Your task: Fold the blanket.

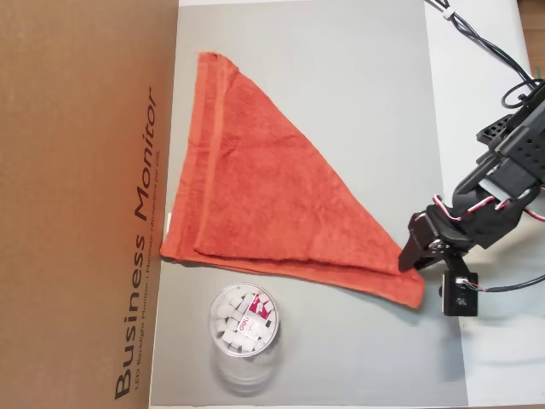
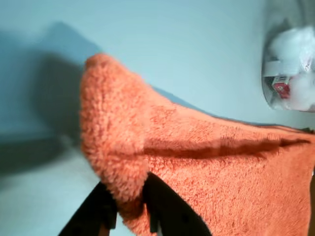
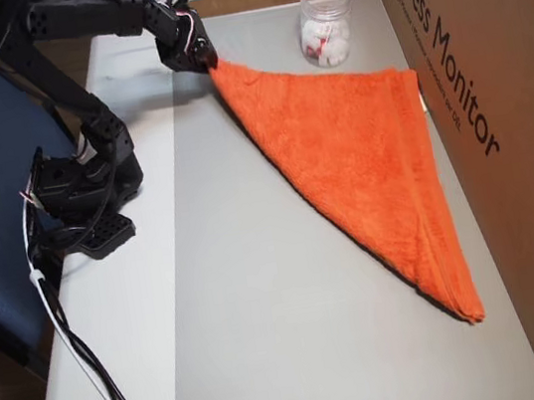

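The blanket (image 1: 255,187) lies on the grey mat (image 1: 366,102), folded corner-to-corner into a triangle, 2 layers. In an overhead view the top layer sits slightly short of the bottom layer along the lower edge, so a strip of the bottom layer shows. One long edge runs beside the cardboard box (image 1: 85,204); its print reads "Business Monitor" in both overhead views.

The gripper (image 3: 210,65) is clamped on the pointed corner of the blanket nearest the arm. In the wrist view both black fingers (image 2: 167,206) pinch the cloth; the fingertips are buried in the pile, and the gripper (image 2: 129,196) body is cut off at the bottom edge. The corner bulges up above the fingers.

Clear tub (image 1: 244,322) stands near the blanket's lower edge, apart from it. Contents: small white pieces + something red; too blurred in the wrist view (image 2: 290,69) to ID. The arm base (image 3: 86,202) sits off the mat.
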Available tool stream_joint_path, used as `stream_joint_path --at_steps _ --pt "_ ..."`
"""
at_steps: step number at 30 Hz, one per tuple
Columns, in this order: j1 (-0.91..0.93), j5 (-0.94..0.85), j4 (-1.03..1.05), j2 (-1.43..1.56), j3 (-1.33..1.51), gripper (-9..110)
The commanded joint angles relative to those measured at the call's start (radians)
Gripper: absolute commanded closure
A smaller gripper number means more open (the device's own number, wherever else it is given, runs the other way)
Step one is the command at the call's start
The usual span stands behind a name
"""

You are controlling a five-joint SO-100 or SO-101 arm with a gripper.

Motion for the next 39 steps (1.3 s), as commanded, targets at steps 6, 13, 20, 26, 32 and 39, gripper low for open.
stream_joint_path --at_steps 6,13,20,26,32,39 --pt "-0.071 0.06 0.143 0.193 0.008 102" --pt "-0.051 0.06 0.198 0.336 0.008 102" --pt "0.017 0.06 0.183 0.422 -0.011 102" --pt "0.12 0.06 0.075 0.469 -0.017 102" --pt "0.242 0.06 -0.006 0.459 -0.083 102" --pt "0.387 0.06 -0.008 0.364 -0.218 102"
